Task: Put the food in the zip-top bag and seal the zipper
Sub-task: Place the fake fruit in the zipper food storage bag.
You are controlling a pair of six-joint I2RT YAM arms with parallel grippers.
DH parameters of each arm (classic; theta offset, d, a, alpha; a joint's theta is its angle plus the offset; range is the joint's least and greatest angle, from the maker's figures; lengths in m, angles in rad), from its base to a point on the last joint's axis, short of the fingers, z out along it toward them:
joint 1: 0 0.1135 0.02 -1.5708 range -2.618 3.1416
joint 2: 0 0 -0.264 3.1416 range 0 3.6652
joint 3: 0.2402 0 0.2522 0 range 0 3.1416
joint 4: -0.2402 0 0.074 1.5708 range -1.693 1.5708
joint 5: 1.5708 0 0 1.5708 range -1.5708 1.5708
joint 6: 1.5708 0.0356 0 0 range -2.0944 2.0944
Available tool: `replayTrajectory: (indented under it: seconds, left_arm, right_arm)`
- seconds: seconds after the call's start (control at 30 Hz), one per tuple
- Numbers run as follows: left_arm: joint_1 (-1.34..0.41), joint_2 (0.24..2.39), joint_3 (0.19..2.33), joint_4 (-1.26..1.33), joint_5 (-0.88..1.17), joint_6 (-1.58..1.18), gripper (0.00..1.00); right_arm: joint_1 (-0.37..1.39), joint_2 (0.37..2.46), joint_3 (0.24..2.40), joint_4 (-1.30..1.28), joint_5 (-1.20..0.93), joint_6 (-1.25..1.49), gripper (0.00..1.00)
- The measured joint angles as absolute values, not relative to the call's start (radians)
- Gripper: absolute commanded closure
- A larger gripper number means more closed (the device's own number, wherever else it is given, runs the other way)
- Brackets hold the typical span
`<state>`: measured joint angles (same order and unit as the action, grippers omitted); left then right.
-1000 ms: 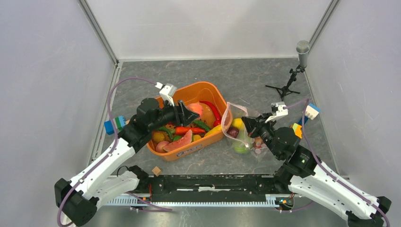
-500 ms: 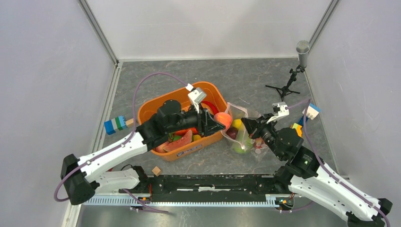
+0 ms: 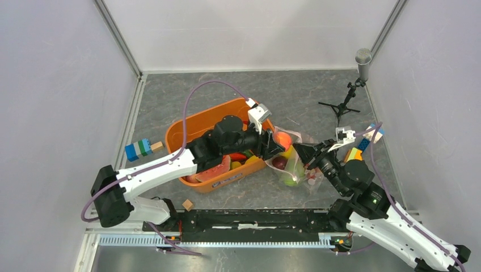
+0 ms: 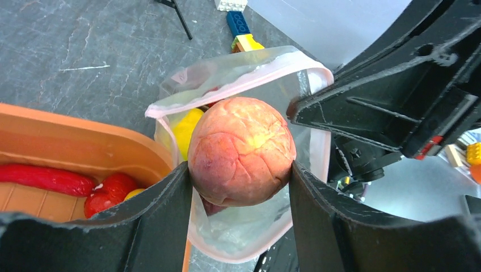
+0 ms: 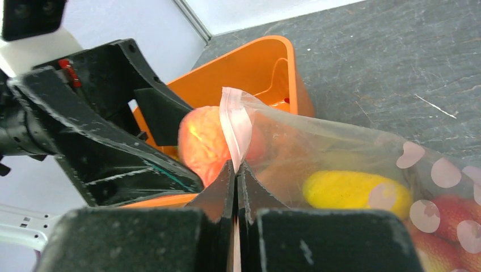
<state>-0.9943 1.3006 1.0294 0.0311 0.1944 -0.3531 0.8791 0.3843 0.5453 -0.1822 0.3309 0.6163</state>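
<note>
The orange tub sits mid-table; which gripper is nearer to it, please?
Left. The left gripper, holding a peach, hangs just past the tub, over the open bag; the right gripper pinches that bag's far rim, farther off.

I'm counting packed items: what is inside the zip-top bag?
A yellow piece and reddish pieces show through the zip-top bag. The peach-coloured fruit in the left end effector covers much of its mouth, hiding anything below.

1. Robotics lab test cell, by all signs.
2. Walled in by plain white panels (image 3: 57, 85) around a grey marbled table (image 3: 295, 96).
3. Fitted with a tripod microphone (image 3: 363, 58) and white robot arms (image 3: 153, 170) on a black base bar (image 3: 255, 218).
</note>
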Motion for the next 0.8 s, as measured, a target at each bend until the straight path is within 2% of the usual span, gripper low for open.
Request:
replayTrajectory:
  seconds: [0.1,0.37,0.4,0.67,0.8]
  left_arm:
    - [-1.016,1.338,1.061,0.022,0.165,-0.326,0.36]
    - [-1.079,1.44,1.137,-0.072,0.093,-0.25,0.08]
    - [-1.081,1.442,1.136,-0.078,0.088,-0.247,0.01]
    - [-1.082,1.426,1.136,-0.084,0.08,-0.236,0.0]
    - [-1.082,1.348,1.112,-0.084,0.06,-0.229,0.0]
  right_arm:
    - [0.879,0.363,0.545,-0.182,0.322,0.616,0.98]
    - [0.879,0.317,0.542,-0.193,0.338,0.617,0.98]
    - [0.879,0.313,0.54,-0.196,0.341,0.617,0.98]
    - [0.879,0.295,0.535,-0.212,0.394,0.629,0.97]
    - [0.879,0.275,0.531,-0.223,0.434,0.637,0.97]
